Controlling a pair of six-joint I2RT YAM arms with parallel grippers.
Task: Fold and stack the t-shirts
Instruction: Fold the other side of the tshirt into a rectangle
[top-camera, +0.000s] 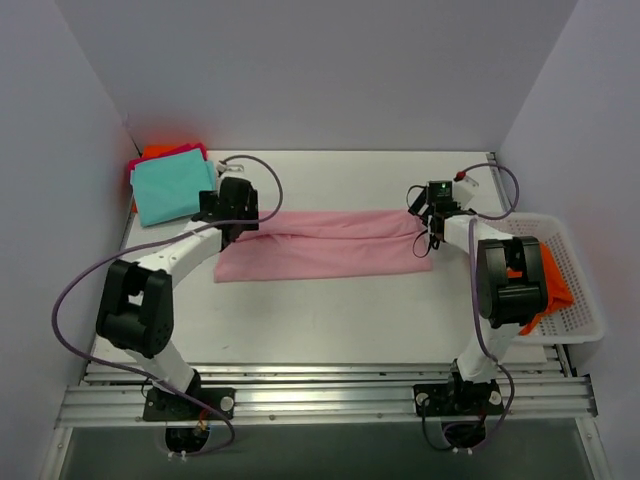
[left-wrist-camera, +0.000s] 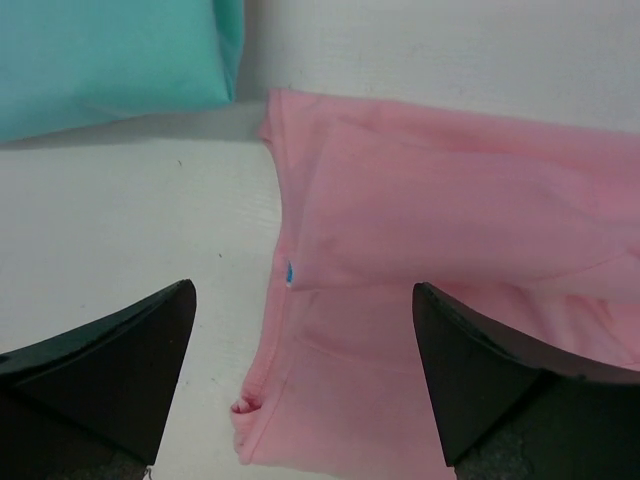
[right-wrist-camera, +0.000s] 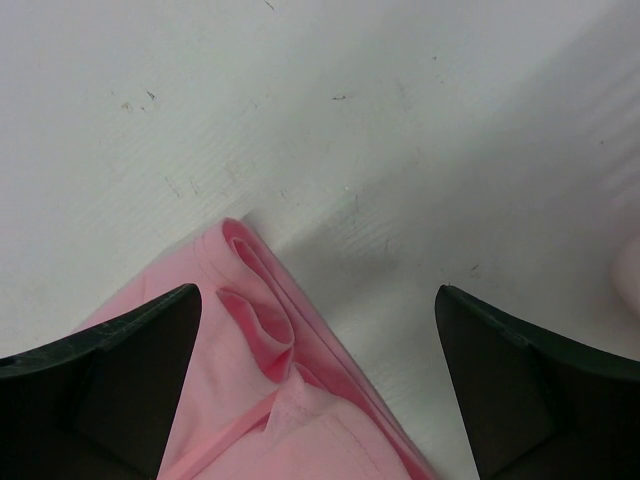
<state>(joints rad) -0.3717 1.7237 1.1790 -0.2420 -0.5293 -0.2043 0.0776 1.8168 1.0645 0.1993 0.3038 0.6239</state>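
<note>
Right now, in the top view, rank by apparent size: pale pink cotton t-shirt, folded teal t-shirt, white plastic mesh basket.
1. pale pink t-shirt
2. white mesh basket, partly behind the right arm, so possibly comparable
3. teal t-shirt

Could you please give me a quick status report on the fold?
Left tool open, right tool open, one over each end. Pink t-shirt folded to a long band, flat, unheld. Nothing lying on it.

The pink t-shirt was plain, its tag blue; the far-left teal t-shirt was plain; the right mesh basket was white.
</note>
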